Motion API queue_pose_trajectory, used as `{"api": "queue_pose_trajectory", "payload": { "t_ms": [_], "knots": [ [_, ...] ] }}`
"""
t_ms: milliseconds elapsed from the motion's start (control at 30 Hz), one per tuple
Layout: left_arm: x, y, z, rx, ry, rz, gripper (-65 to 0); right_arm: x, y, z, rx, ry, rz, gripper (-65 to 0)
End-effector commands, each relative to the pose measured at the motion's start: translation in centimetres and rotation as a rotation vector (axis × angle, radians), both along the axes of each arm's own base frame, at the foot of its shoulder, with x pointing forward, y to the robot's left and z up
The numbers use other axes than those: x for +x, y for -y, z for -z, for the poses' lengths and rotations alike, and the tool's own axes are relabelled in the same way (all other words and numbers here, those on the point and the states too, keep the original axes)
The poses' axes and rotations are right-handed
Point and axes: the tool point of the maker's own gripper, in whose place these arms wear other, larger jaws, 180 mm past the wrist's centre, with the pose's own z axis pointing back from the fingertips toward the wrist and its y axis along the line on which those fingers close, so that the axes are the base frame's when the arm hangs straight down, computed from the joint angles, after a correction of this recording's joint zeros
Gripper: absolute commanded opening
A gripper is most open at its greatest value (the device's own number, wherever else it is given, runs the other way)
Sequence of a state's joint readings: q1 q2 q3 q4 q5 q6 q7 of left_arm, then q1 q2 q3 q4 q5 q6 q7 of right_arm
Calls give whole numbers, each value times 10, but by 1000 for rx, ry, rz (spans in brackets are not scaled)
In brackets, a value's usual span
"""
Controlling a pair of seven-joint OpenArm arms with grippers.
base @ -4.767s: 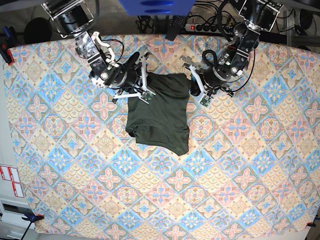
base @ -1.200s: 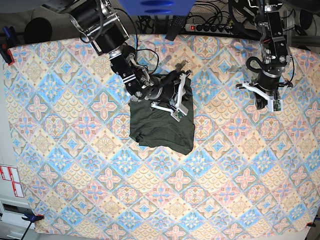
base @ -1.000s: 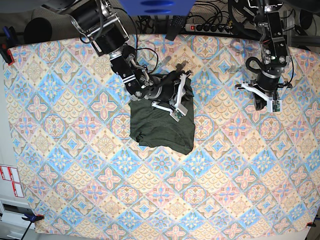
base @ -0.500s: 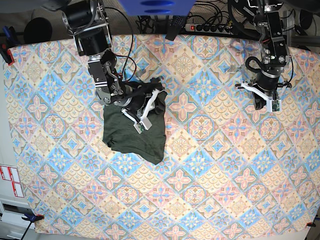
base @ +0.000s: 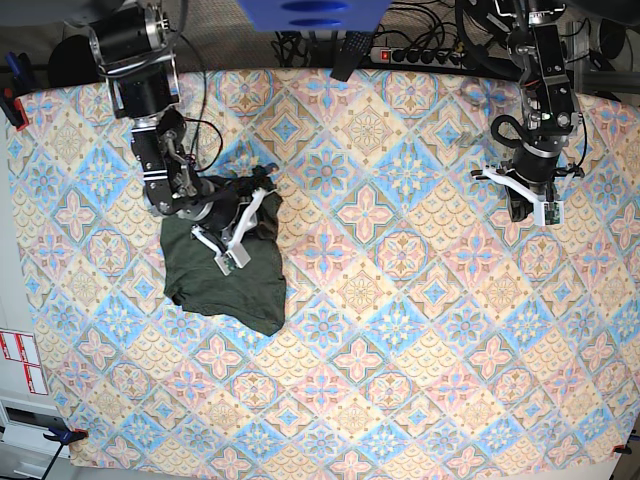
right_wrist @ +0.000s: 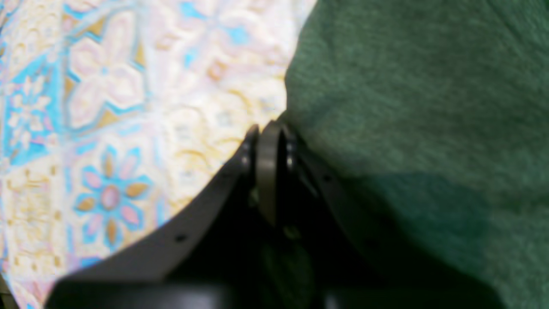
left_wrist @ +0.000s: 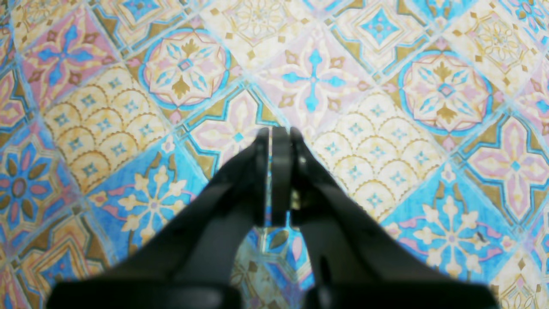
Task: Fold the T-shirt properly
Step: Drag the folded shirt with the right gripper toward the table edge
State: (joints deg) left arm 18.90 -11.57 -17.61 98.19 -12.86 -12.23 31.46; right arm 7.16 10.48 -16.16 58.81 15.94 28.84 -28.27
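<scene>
The right gripper (right_wrist: 268, 141) is closed tight at the T-shirt (right_wrist: 420, 107) edge, while the left gripper (left_wrist: 274, 137) hangs closed and empty over the patterned tablecloth (left_wrist: 128, 107).

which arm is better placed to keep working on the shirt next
Likely the right: its shut gripper sits at the edge of the folded T-shirt. The left gripper, also shut, hovers over bare patterned cloth far away.

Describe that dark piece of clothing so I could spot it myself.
Start at the patterned tablecloth covering the table, then look to its left side in the base view. The T-shirt lies there, folded, under the right claw. It is plain olive green, the only unpatterned thing on the cloth.
</scene>
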Motion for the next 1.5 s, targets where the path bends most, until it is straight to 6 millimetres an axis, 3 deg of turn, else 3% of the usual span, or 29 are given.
{"api": "queue_pose_trajectory", "payload": {
  "t_ms": [0, 400, 567, 967, 1267, 1400, 1467],
  "knots": [
    [7, 1, -10, -2, 46, -1, -650, -8, 38, 18, -164, -67, 17, -650],
    [7, 4, -10, -11, 48, -3, -650, -6, 86, 15, -249, -62, 34, -650],
    [8, 15, -7, -21, 42, 25, -650, 6, 87, 8, -250, -40, 38, -650],
    [7, 16, -7, -24, 41, 25, -650, 7, 82, 7, -244, -37, 31, -650],
    [4, 25, -4, -52, 39, 17, -650, 39, 58, -55, -257, 118, -29, -650],
    [0, 27, -3, -54, 36, 19, -650, 44, 49, -79, -272, 167, -56, -650],
    [-2, 31, -2, -56, 31, 30, -650, 37, 44, -83, -272, 176, -68, -650]
  ]
}}
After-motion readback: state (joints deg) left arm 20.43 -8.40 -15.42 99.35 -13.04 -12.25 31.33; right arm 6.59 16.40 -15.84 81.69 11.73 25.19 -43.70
